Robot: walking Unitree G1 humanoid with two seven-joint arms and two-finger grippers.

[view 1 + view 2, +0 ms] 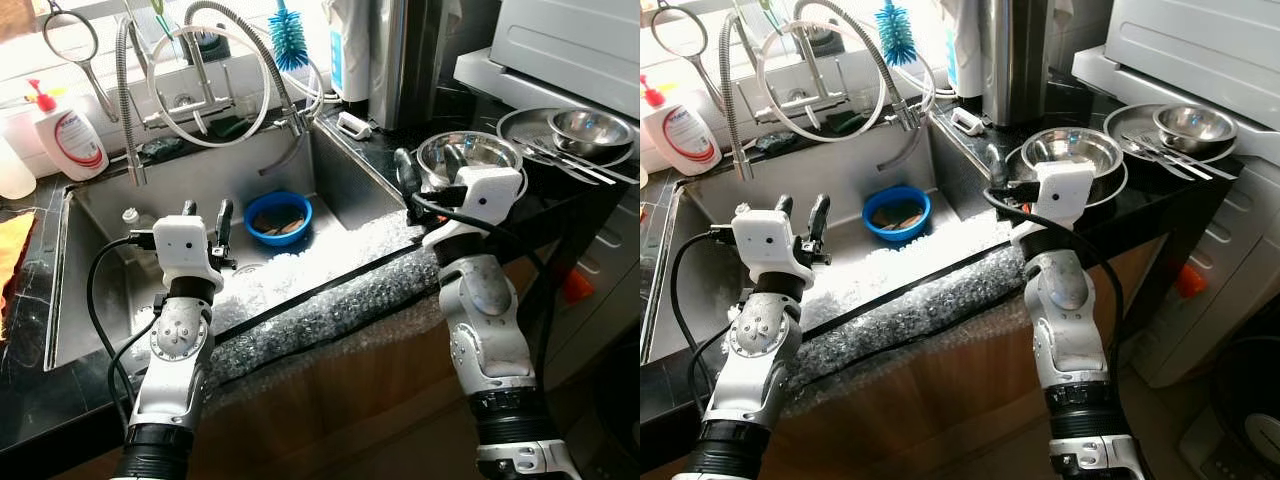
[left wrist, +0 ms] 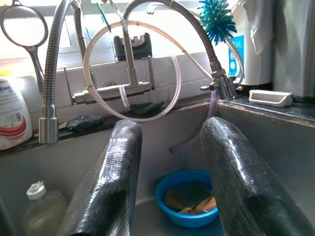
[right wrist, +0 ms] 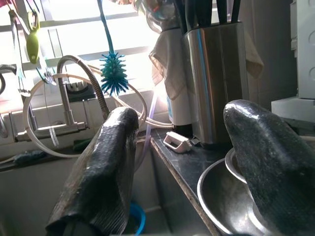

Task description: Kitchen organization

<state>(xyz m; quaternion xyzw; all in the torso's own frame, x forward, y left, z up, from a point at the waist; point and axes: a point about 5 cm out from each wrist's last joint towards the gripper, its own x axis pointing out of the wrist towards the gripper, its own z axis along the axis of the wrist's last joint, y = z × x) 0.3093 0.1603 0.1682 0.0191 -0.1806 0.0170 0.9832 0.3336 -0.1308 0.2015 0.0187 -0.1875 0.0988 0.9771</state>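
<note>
Both arms raised forward, wrists level. Left end effector (image 1: 206,222) fingers (image 2: 106,187) spread apart, nothing between them. Right end effector (image 1: 430,172) fingers (image 3: 101,172) also spread, gripping nothing. Silver forearms upright, cables looped alongside.

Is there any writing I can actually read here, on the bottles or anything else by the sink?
"...bax": the end of a word on the white soap bottle at the sink's edge; its start is cut off by the picture's edge.
Smaller print under it on the red and white label: too blurred to read.
Blue label on the white container beside the steel canister: too small to read.
Clear bottle in the sink: no readable label.
</note>
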